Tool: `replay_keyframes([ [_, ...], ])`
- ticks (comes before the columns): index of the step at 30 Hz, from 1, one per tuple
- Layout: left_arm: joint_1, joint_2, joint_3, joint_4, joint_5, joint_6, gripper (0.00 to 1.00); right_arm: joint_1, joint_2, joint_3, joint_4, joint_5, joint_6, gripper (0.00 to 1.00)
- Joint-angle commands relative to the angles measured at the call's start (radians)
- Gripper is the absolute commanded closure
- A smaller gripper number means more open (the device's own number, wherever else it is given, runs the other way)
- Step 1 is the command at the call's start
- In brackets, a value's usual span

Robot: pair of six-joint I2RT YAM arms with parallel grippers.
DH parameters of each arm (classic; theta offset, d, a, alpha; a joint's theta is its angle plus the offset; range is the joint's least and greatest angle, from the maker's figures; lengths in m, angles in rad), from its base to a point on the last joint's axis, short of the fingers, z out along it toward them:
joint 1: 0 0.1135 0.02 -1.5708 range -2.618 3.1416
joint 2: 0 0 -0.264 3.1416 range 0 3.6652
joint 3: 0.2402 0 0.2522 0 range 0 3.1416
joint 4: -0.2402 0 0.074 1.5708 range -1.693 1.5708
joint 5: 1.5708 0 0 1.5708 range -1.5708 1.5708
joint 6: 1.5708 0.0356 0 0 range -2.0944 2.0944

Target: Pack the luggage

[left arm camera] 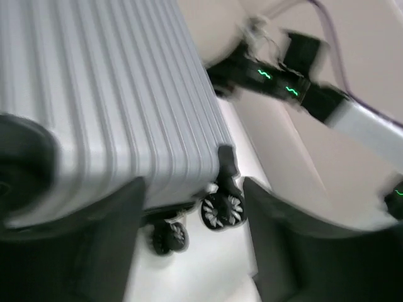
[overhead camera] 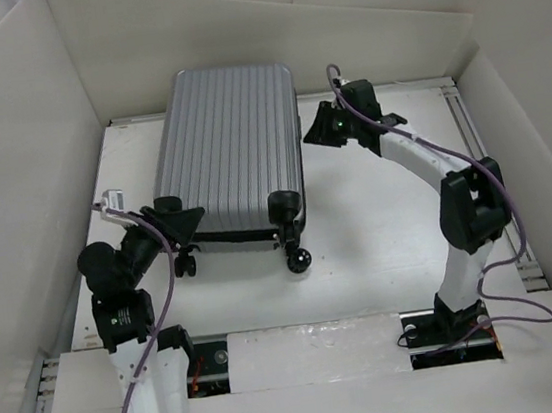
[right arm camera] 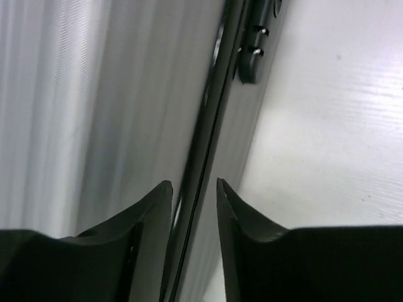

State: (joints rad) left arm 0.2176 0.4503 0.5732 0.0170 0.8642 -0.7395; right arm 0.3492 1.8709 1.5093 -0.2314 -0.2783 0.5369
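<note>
luggage point(overhead camera: 233, 146), shut, is lying flat on the table point(overhead camera: 390, 233), wheels point(overhead camera: 300, 256) facing the arms. left gripper point(overhead camera: 182, 220) is hovering half-open at a wheel-end corner, holding nothing. right gripper point(right arm camera: 194, 189) is hovering clear of the side seam point(right arm camera: 203, 145), jaws narrowly parted, empty. judged step: working the closure; next move is drawing the right gripper back from the luggage.

Left wrist view blurred; luggage point(right arm camera: 94, 94) cut off by frame edges in both wrist views.
</note>
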Motion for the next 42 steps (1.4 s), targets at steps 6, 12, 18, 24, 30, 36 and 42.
replay_keyframes([
  [6, -0.001, 0.03, 0.356, -0.264, -0.615, 0.184, 0.01, 0.025, -0.444, -0.232, 0.001, 0.116, -0.137, 0.28],
  [12, -0.001, 0.2, 0.373, -0.342, -0.794, 0.239, 0.0, 0.132, -0.902, -0.65, 0.095, 0.137, -0.049, 0.13],
  [18, -0.001, 0.274, 0.297, -0.354, -0.63, 0.308, 0.0, 0.35, -1.239, -0.981, 0.109, 0.137, 0.086, 0.06],
  [24, -0.001, 0.277, 0.297, -0.377, -0.579, 0.344, 0.0, 0.537, -1.299, -1.133, 0.164, 0.197, 0.124, 0.14],
  [30, -0.001, 0.321, 0.28, -0.387, -0.461, 0.353, 0.2, 0.683, -1.147, -1.134, 0.328, 0.226, 0.124, 0.23],
  [36, -0.001, 0.289, 0.229, -0.407, -0.488, 0.365, 0.31, 0.743, -1.093, -1.123, 0.357, 0.287, 0.133, 0.19],
  [42, -0.001, 0.265, 0.215, -0.416, -0.515, 0.35, 0.61, 0.752, -1.093, -1.123, 0.383, 0.309, 0.155, 0.19],
])
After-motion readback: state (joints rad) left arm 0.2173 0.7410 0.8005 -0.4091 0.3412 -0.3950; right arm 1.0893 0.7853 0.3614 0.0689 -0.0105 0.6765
